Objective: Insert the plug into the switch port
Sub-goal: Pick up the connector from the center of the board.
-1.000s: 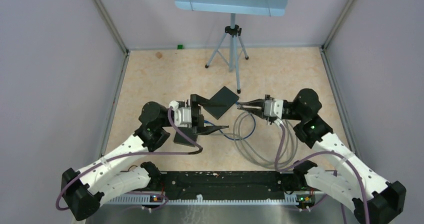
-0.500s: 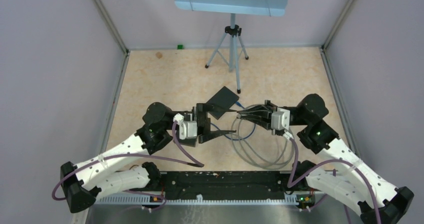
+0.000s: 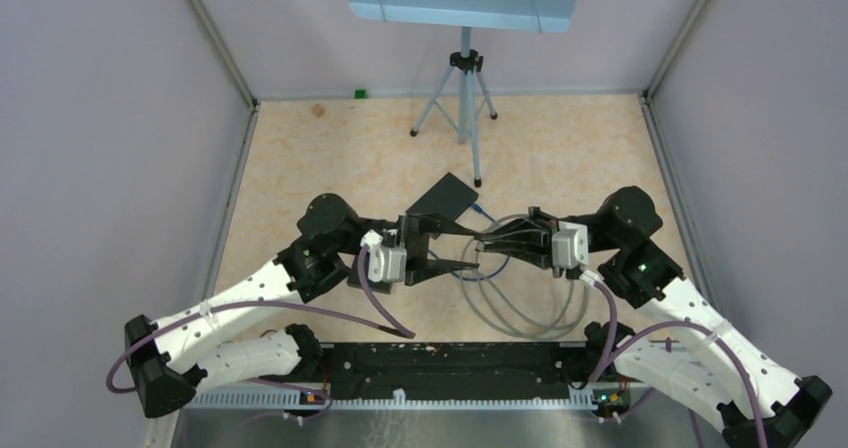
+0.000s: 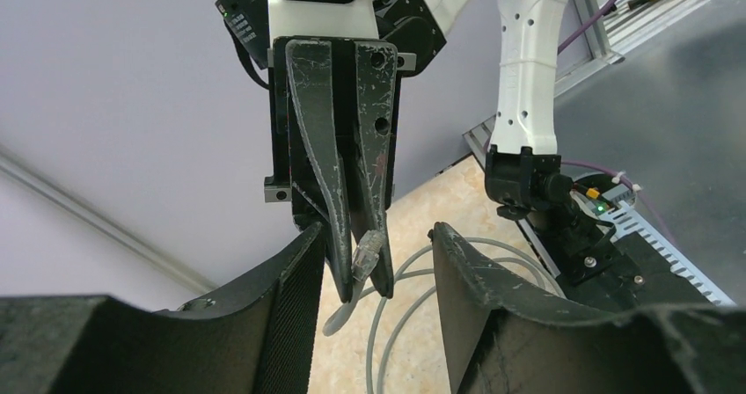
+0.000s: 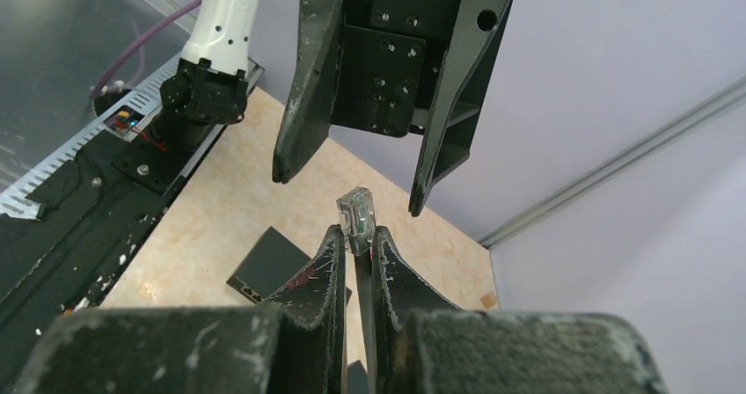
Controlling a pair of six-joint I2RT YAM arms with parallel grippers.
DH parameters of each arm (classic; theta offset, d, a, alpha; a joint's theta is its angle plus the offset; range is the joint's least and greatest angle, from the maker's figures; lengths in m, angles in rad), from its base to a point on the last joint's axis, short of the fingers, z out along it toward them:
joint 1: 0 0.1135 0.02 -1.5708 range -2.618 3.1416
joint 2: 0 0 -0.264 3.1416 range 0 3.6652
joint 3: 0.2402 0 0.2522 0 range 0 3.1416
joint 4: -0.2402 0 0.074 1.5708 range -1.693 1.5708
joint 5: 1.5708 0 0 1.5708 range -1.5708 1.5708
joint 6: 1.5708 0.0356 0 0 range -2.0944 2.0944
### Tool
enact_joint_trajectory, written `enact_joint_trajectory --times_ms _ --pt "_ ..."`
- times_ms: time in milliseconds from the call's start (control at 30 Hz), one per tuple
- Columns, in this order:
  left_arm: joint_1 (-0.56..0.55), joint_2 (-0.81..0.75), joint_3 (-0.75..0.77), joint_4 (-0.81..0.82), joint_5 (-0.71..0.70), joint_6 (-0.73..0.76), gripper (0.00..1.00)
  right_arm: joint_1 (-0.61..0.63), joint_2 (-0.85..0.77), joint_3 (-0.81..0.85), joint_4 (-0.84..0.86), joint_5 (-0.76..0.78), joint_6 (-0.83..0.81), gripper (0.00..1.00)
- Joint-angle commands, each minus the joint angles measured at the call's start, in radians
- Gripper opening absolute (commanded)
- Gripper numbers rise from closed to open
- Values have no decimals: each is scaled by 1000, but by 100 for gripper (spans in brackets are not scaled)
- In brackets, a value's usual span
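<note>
We judge this a handover: the right tool [image 5: 356, 236] pinches the plug [image 5: 356, 211] at frame centre; the left tool [image 4: 376, 236] stands open around it, not touching. Next, close squarely, then aim for the switch [image 3: 443, 196] lying upper-centre.

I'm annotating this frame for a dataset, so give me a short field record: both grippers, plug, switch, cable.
left gripper: open, empty, aimed at the right gripper
right gripper: shut on the clear plastic plug
plug: sticks out past its fingers, facing the gap between the left fingers
black flat switch box: lying on the beige table, not held
grey cable: looped on the table
</note>
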Motion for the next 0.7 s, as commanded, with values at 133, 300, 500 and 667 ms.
enact_joint_trajectory --times_ms 133,300,500,667 --pt "-11 21 56 -23 38 40 47 20 -5 53 30 -91 16 0" --pt "-13 33 63 -34 44 46 41 22 3 55 32 -107 20 0" --pt "-15 44 81 -75 54 63 20 23 11 56 27 -114 22 0" --pt "-16 49 91 -106 40 64 0 24 13 56 34 -111 26 2"
